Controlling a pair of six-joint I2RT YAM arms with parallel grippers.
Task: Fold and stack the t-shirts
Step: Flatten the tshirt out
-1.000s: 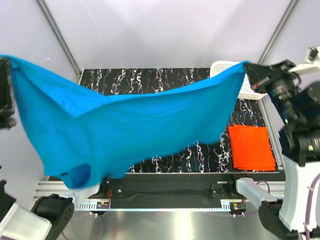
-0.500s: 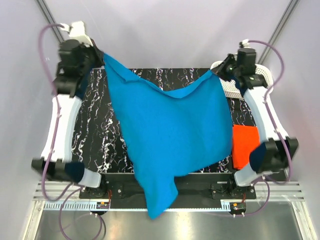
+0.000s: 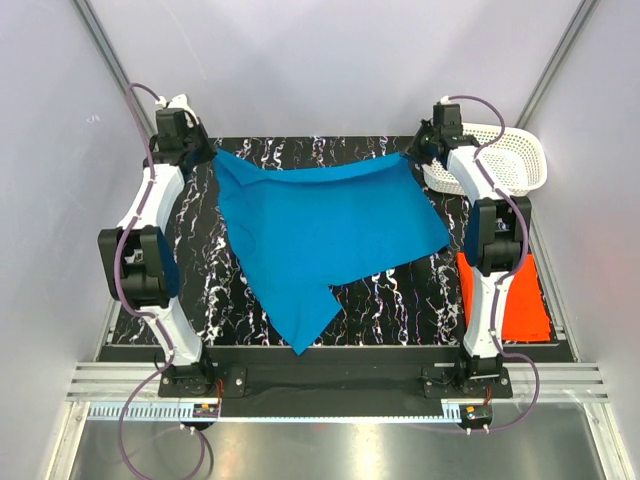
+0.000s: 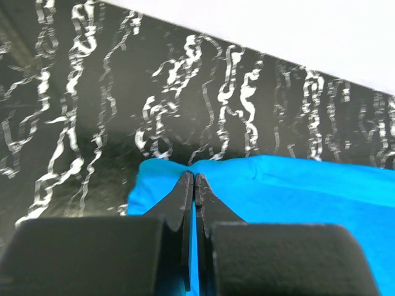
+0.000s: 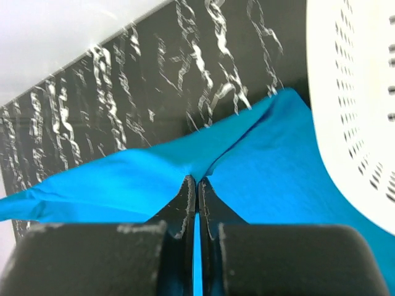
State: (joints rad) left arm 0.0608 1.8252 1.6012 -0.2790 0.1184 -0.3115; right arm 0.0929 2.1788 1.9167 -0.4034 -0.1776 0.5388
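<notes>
Blue cloth first: one blue t-shirt (image 3: 320, 235) is held up by its far edge, with only its near part on the black marbled table (image 3: 390, 300). I have two grippers, and my left gripper (image 4: 194, 179) and right gripper (image 5: 196, 182) are each clenched on a far corner of it. One orange-red t-shirt (image 3: 525, 300) lies folded at the right, near one white basket (image 3: 520, 172). Half a second ago the blue shirt hung in the air between my raised arms; now only its near part rests on the table.

A white perforated plastic basket (image 3: 515, 180) is set at the far right corner of a black, white-veined tabletop (image 3: 400, 300); aluminium rails (image 3: 95, 385) are seen along its near edge.
</notes>
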